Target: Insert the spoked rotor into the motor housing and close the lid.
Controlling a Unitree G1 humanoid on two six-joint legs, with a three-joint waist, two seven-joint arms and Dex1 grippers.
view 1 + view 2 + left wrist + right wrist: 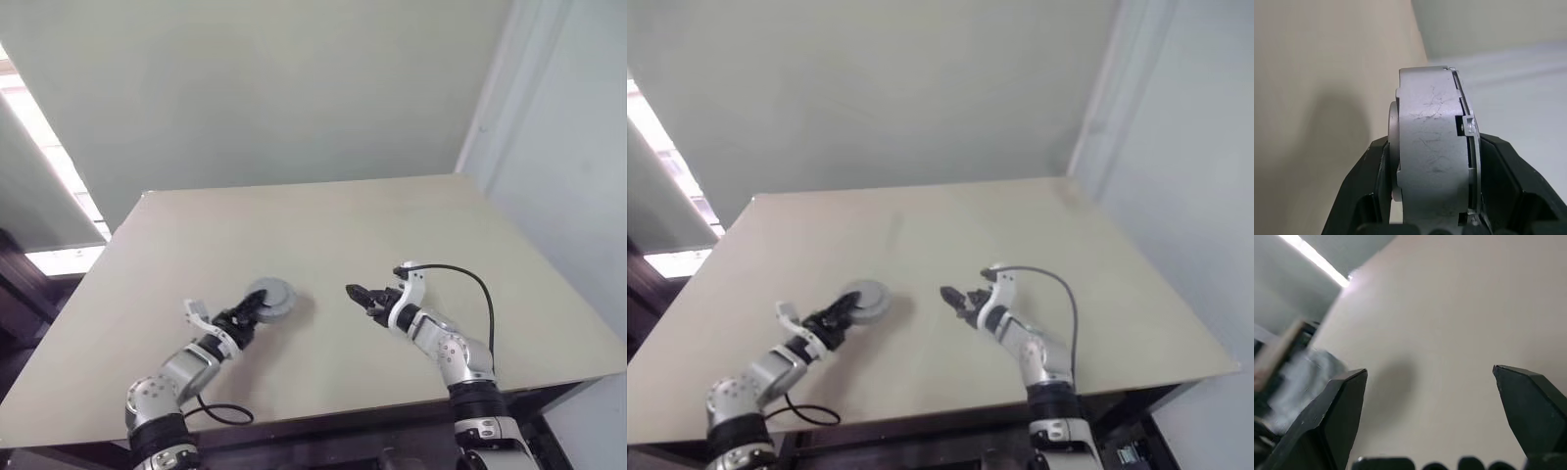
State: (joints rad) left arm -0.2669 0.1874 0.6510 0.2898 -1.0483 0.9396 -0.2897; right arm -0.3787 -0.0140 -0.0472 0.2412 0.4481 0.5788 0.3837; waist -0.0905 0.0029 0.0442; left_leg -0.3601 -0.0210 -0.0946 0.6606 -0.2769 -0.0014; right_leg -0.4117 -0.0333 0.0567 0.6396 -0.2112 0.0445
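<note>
Holding the closed-up motor looks like where things stand right now. The left end effector [247, 315] is pinching a round grey assembly [270, 298] edge-on, one finger on each flat face, and it seems to sit just off the surface [323, 225] rather than resting on it. In the left wrist view you can see a thick scratched grey body with a thinner plate flush against one side (I'm reading that as the lid [1472, 147] seated on the motor housing [1427, 147], but no copper windings show from this angle, so that's a guess). The spoked rotor isn't lying loose anywhere, so my bet is it's already inside.

A bit further out and well apart from that, the right end effector [359, 294] hangs over bare surface with its fingers spread wide and nothing between them.

So I'd call the task nearly done. The next move probably calls for a check that the lid is pressed fully home, then setting the assembly down flat without tipping it.
</note>
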